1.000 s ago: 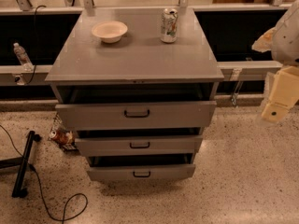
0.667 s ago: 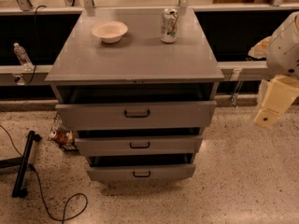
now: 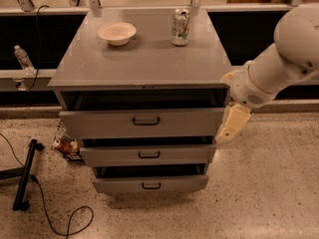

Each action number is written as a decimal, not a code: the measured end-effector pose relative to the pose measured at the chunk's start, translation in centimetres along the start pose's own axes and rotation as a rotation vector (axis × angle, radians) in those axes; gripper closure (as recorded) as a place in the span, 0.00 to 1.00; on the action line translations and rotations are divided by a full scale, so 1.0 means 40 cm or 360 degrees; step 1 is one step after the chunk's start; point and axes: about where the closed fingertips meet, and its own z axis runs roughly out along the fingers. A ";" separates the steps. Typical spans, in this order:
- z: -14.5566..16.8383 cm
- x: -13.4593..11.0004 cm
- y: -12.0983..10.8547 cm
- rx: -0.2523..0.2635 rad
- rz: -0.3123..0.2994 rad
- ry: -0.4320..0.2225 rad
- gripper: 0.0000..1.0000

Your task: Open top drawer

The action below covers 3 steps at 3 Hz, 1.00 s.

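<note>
**Inspector:** Status of the step, left to right?

**Operator:** Far to the left of the end effector (image 3: 227,129), up on the surface (image 3: 149,63), I note a bowl (image 3: 116,33). A can (image 3: 180,27) stands nearer, above and to the left. Neither concerns the pull. The top drawer (image 3: 99,123) sits directly left of the end effector, its front partly out with a dark gap showing above it. Its black handle (image 3: 146,120) is well apart to the left, at about the same height. The end effector hangs just beside the right end of the drawer front. It is wide open.

**Inspector:** Recommended approach?

**Operator:** I would travel left along the front, square up to the handle, close around the bar, then draw straight out toward the camera. In my judgement a skewed pull could bind the drawer or rock the can.
</note>
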 end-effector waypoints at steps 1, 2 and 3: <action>0.009 0.001 -0.004 0.0001 0.0002 -0.0005 0.00; 0.039 0.005 0.007 0.0005 0.0000 -0.0031 0.00; 0.095 0.011 -0.003 0.0070 -0.0003 -0.0042 0.00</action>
